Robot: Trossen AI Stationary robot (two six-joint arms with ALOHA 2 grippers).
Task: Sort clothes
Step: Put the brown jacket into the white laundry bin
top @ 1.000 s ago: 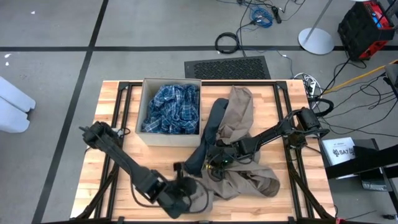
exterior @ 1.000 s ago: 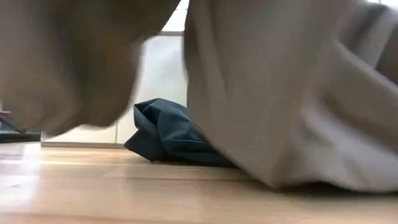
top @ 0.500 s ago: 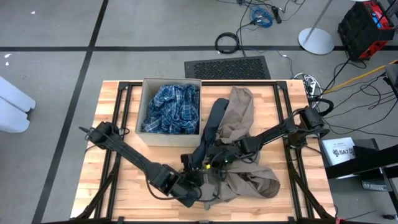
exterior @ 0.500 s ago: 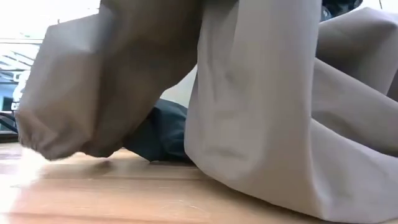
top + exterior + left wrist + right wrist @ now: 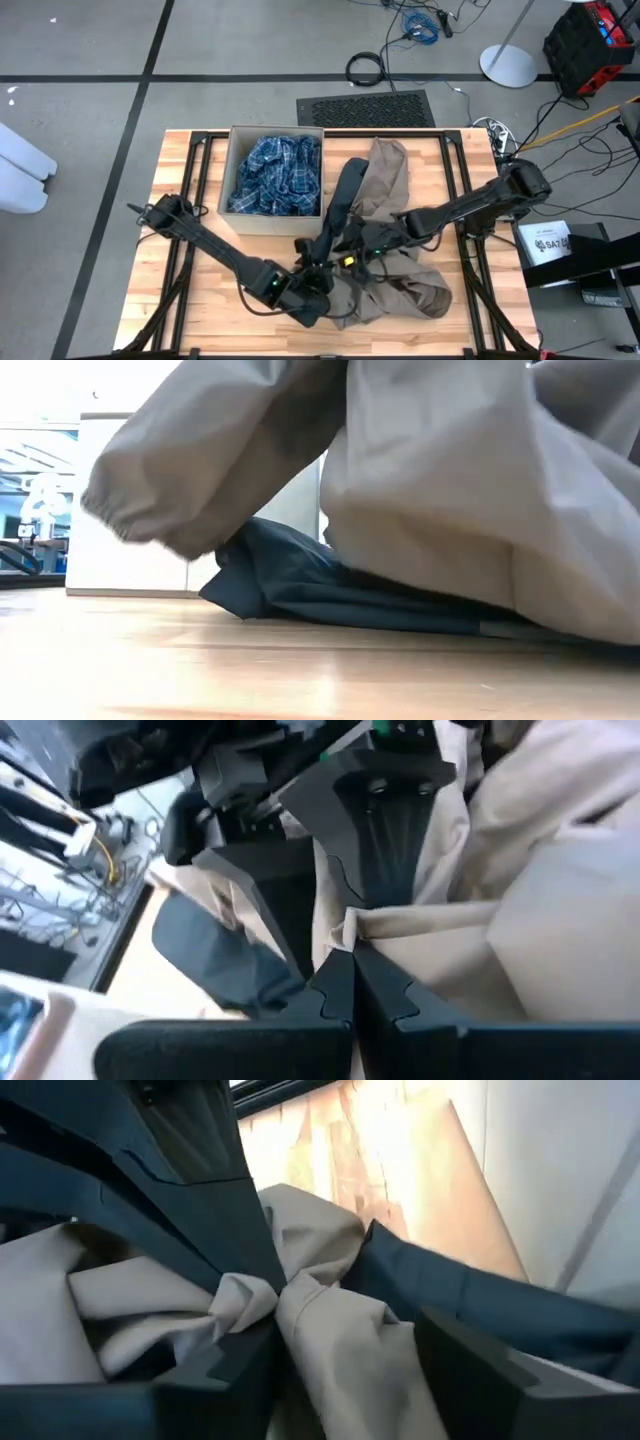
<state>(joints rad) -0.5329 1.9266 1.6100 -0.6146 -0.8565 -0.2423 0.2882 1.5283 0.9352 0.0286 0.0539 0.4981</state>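
khaki garment (image 5: 385, 255) runs lengthwise away from us; our left gripper (image 5: 322, 290) pinches its near end.

Grey floor (image 5: 80, 120) crossed by dark lines, cables (image 5: 420, 25) and a black mat (image 5: 366, 107) behind.

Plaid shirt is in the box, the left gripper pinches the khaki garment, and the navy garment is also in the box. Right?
Not quite. The high view shows the navy garment on the table beside the box, partly under the khaki garment. The rest holds: the plaid shirt is in the box, and the left gripper pinches khaki fabric.
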